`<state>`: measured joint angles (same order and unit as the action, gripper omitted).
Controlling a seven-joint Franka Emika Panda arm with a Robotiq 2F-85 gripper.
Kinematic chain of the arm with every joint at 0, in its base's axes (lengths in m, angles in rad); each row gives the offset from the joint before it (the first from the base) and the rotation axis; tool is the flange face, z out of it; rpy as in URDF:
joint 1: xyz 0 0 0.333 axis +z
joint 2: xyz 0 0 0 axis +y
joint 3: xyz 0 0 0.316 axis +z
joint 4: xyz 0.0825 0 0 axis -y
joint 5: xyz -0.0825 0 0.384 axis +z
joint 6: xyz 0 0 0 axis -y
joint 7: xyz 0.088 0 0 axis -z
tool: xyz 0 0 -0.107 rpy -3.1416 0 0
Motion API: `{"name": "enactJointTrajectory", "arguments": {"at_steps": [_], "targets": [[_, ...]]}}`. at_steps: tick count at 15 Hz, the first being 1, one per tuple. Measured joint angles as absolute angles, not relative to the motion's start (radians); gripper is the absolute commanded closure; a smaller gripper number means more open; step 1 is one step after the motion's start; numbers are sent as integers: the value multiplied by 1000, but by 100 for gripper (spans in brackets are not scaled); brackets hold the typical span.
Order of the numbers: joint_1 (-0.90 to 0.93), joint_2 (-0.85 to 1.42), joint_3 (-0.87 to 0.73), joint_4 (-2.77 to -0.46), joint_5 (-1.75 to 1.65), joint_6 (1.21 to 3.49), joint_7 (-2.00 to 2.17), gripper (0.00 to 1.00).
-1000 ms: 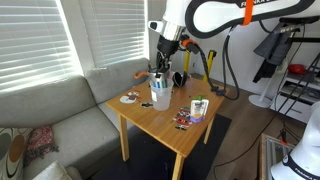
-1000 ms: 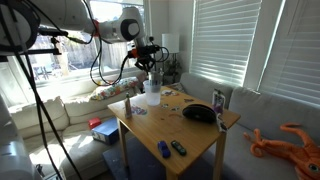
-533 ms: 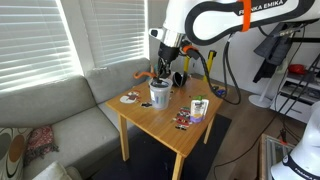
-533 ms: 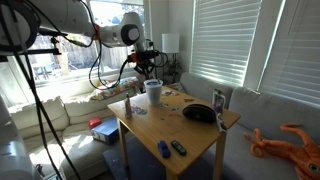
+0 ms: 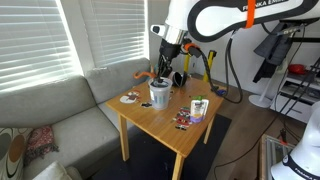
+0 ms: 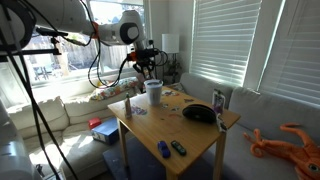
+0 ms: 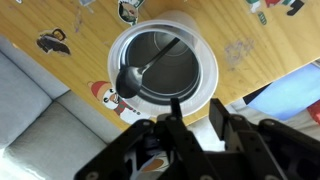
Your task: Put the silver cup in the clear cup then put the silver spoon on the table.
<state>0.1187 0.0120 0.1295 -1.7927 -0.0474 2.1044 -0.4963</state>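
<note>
The clear cup [image 7: 200, 88] stands on the light-wood table [image 7: 225, 25], seen from straight above in the wrist view. The silver cup [image 7: 172, 72] sits nested inside it. The silver spoon [image 7: 130, 82] leans in the silver cup, its bowl over the left rim and its handle pointing into the cup. My gripper [image 7: 196, 115] is open and empty, hovering just above the cups. In both exterior views the gripper [image 5: 163, 68] [image 6: 147, 70] hangs a little above the clear cup [image 5: 160, 95] [image 6: 153, 91].
Stickers and small items lie scattered on the table [image 5: 165, 120]. A small purple-white container [image 5: 199, 108] stands near its edge. A black object [image 6: 198, 113] and small blue items [image 6: 164, 150] also lie on the table. A grey sofa [image 5: 50, 115] adjoins the table.
My gripper has moved down slightly, still a little above the clear cup. The silver cup has gone down into the clear cup with the spoon; the clear cup stays in place.
</note>
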Motion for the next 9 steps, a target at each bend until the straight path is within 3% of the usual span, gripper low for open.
{"name": "enactJointTrajectory", "arguments": {"at_steps": [4, 9], "targets": [[96, 16, 106, -1791, 34, 2153, -620, 4], [56, 67, 82, -1788, 130, 2178, -755, 0]]}}
